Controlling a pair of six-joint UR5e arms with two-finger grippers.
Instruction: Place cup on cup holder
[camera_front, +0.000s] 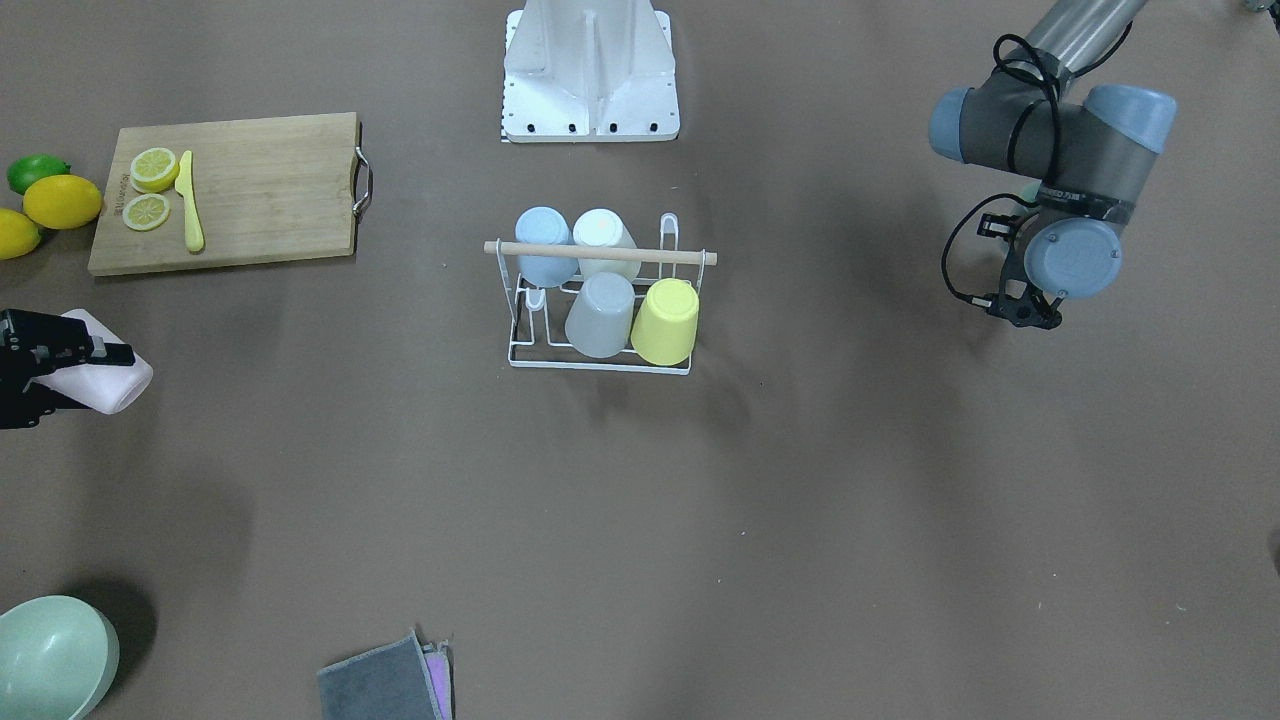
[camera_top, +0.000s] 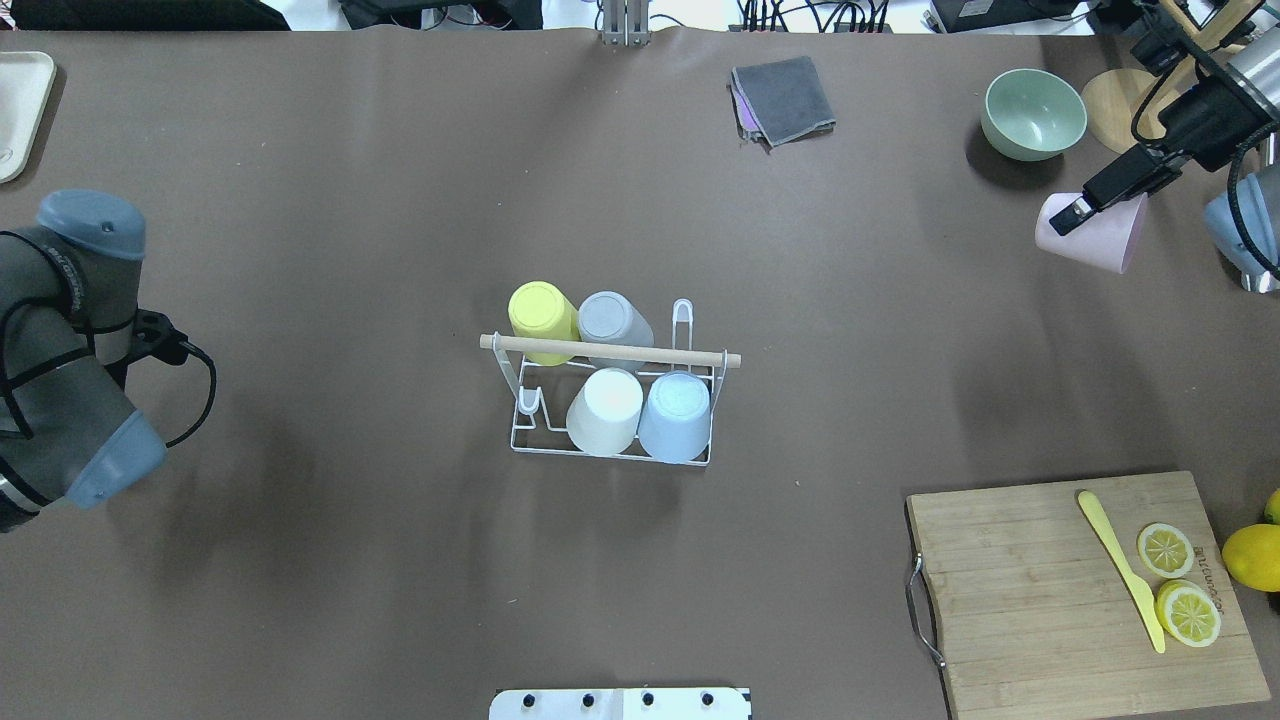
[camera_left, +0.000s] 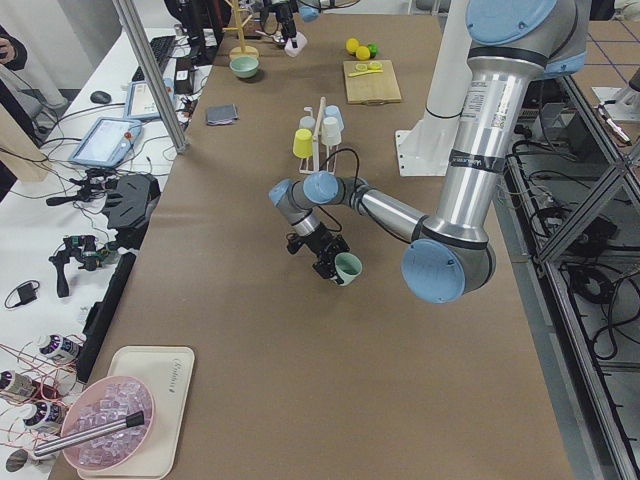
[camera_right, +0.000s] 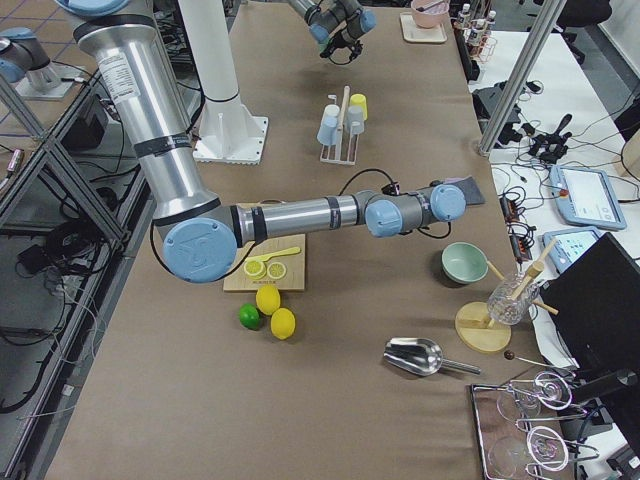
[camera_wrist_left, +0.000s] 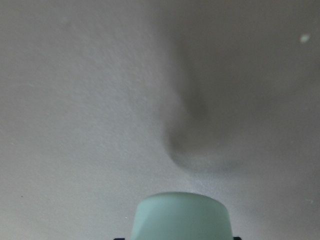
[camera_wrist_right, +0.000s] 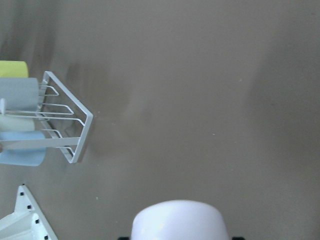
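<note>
Starting closest to the robot, on the right-arm side: spotting a wooden cutting board (camera_top: 1030, 580) lying flat, carrying a yellow knife (camera_top: 1120, 565) and two lemon slices (camera_top: 1166, 549) just beside it; moving out to mid-table, finding the cup holder (camera_top: 620, 353) standing upright dead centre, wearing four upside-down cups on its pegs; seeing the white cup (camera_top: 605, 408) and blue cup (camera_top: 675, 410) sitting in the near row, the yellow cup (camera_top: 540, 315) and grey cup (camera_top: 612, 318) sitting in the far row; also noticing two bare pegs (camera_top: 682, 318) poking up at opposite corners; level with that but well apart on the left-arm side, catching the left gripper (camera_left: 330, 265) hanging over the table, pinching a mint cup (camera_left: 348, 268) between closed-in jaws, cup turned on its side; further out on the right-arm side, seeing the right gripper (camera_top: 1075, 218) hovering off the table, clamping narrow jaws onto a pink cup (camera_top: 1105, 240) tilted in the grip, also well apart from the cup holder; right at the far edge, spotting a grey cloth (camera_top: 785, 95) and a green bowl (camera_top: 1030, 115) sitting on the table, the bowl near that pink cup.
</note>
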